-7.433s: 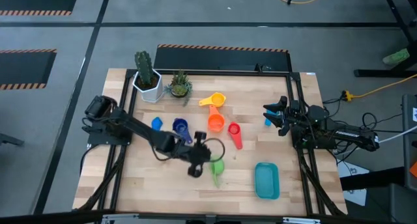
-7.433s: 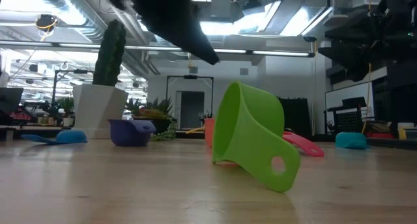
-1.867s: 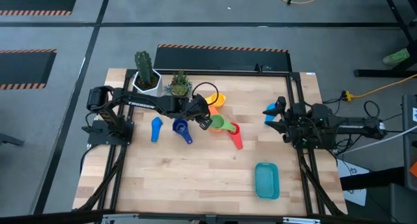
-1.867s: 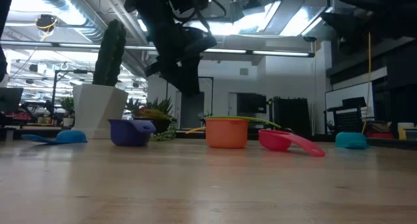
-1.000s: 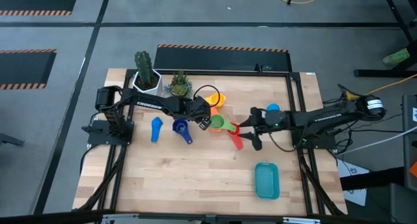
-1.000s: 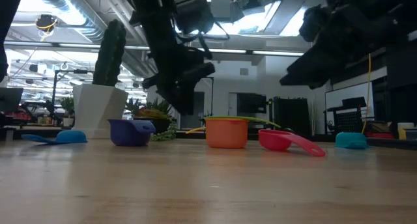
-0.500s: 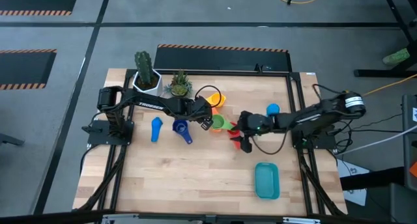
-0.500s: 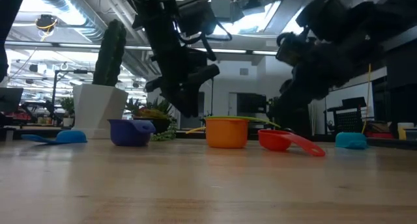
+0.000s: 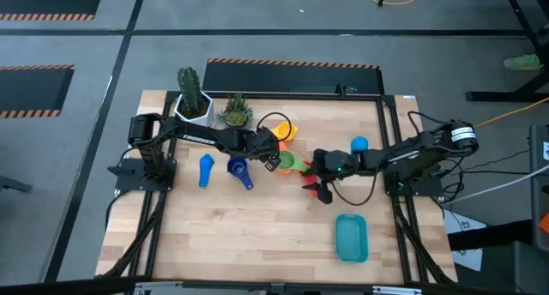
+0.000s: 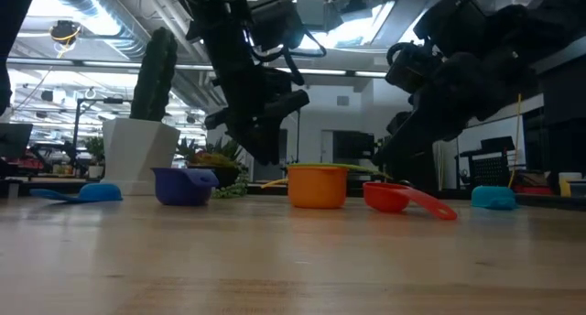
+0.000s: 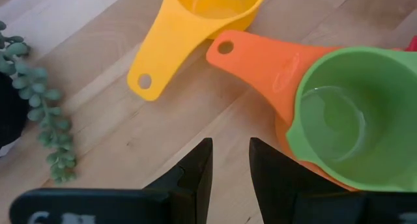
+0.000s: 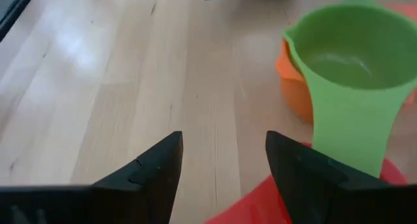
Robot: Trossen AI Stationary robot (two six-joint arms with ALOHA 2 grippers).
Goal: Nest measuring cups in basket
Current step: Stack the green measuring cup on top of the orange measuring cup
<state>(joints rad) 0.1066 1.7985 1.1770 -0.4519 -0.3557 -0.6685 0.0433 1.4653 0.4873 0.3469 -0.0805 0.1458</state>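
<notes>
Lettering in white runs along the left arm's forearm in the high view, too small to read with certainty. The left gripper [image 9: 269, 160] hangs just beside the green cup [image 9: 286, 162], its fingers [image 11: 195, 175] a narrow gap apart and holding nothing. The left wrist view shows what the overhead one blurs: the green cup [image 11: 345, 113] sits nested inside the orange cup [image 11: 273, 74], whose handle carries a small embossed mark that cannot be read, and the yellow cup [image 11: 195, 28] lies just beside them. The right gripper [image 9: 319, 185] reaches in over the red cup [image 9: 309, 178], fingers [image 12: 156, 168] spread wide and empty. The low view adds the orange cup [image 10: 317, 187] standing upright with the red cup [image 10: 403, 200] beside it, and the dark blue cup [image 10: 184, 186] and light blue cup [image 10: 84, 192] farther off near the white plant pot [image 10: 137, 155]. The teal basket [image 9: 351, 237] lies well apart from the cups, near the table's front edge.
</notes>
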